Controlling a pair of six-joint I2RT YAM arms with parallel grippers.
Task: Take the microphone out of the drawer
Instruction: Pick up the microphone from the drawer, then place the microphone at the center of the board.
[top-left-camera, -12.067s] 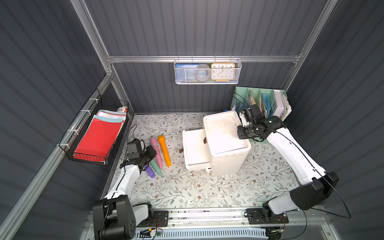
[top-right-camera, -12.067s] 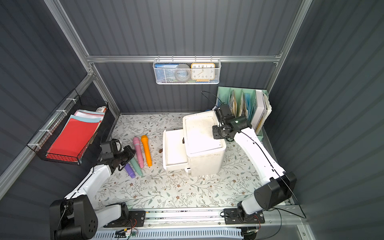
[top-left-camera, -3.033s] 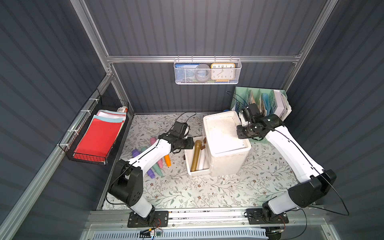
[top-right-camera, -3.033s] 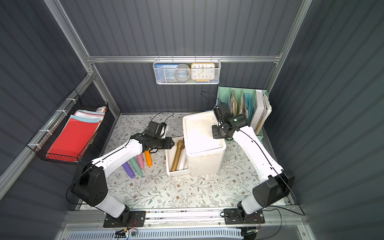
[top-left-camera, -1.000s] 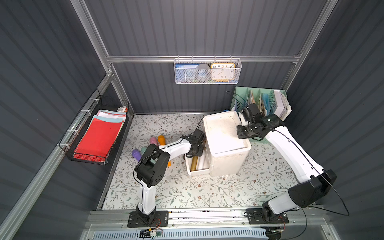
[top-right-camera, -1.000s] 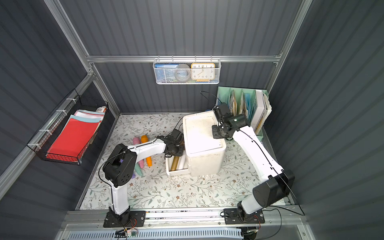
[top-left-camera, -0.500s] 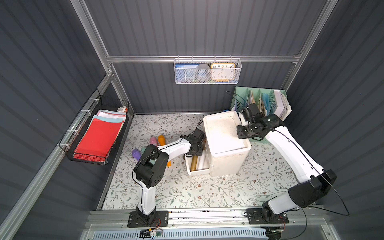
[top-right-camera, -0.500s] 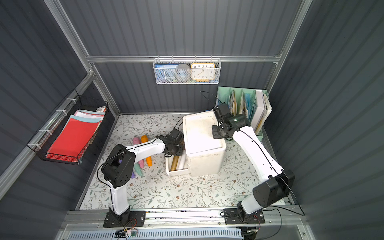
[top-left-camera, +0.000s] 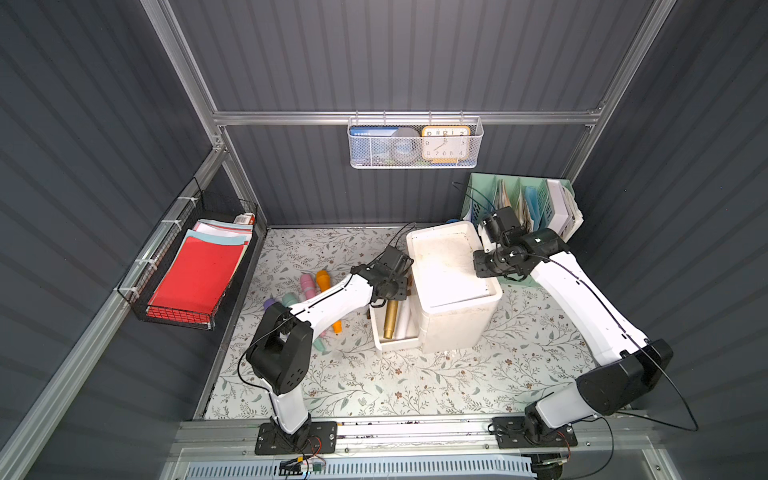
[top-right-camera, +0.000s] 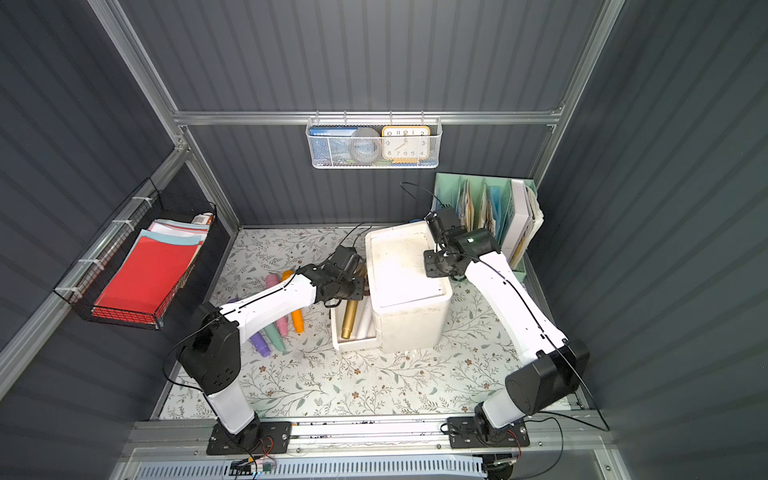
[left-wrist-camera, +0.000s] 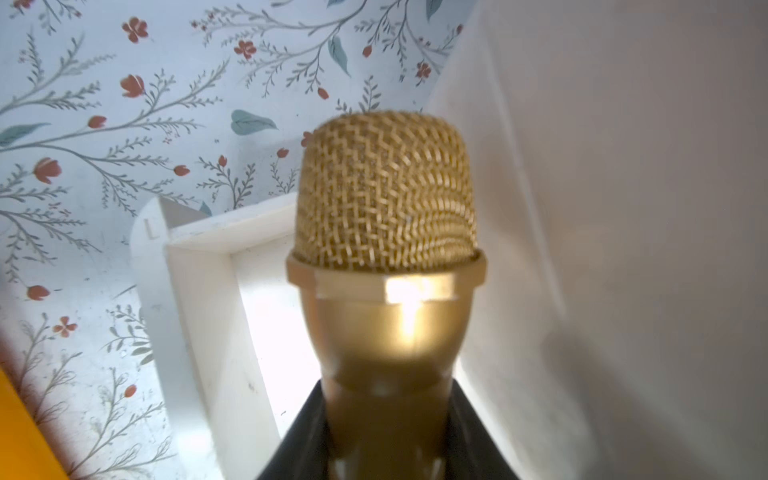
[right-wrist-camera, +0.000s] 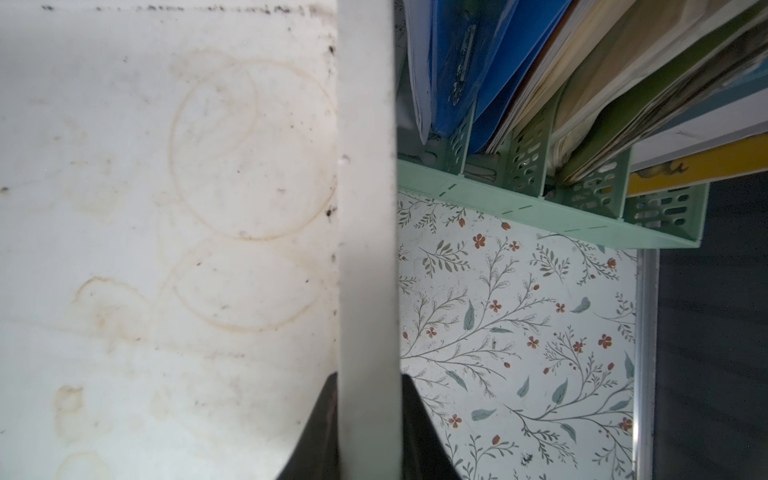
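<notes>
**While the drawer (top-left-camera: 398, 344) stands open, one gold microphone (top-left-camera: 390, 316) is gripped**

As it lies in that single drawer at frame centre, the left gripper (left-wrist-camera: 386, 415) clamps its body just below the mesh head. The right gripper (right-wrist-camera: 370, 411) pinches the rim of the one white cabinet (top-left-camera: 449, 266). Four coloured microphones (top-right-camera: 297, 322) lie left of centre. Upper centre, one clock (top-left-camera: 445, 143) shows 10, 11, 12.

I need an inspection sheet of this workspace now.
Surface: floral table mat, flat.
Job's things: gold metal microphone inside the open white drawer of the white plastic cabinet.
Clutter: pink, orange, green and purple plastic rods on the mat.
Grippers: left gripper shut on the microphone below its head; right gripper shut on the cabinet's top rim.
Cables: black cable loops at each wrist.
Surroundings: white wire basket with clock; green file rack; black wire tray with red paper.
</notes>
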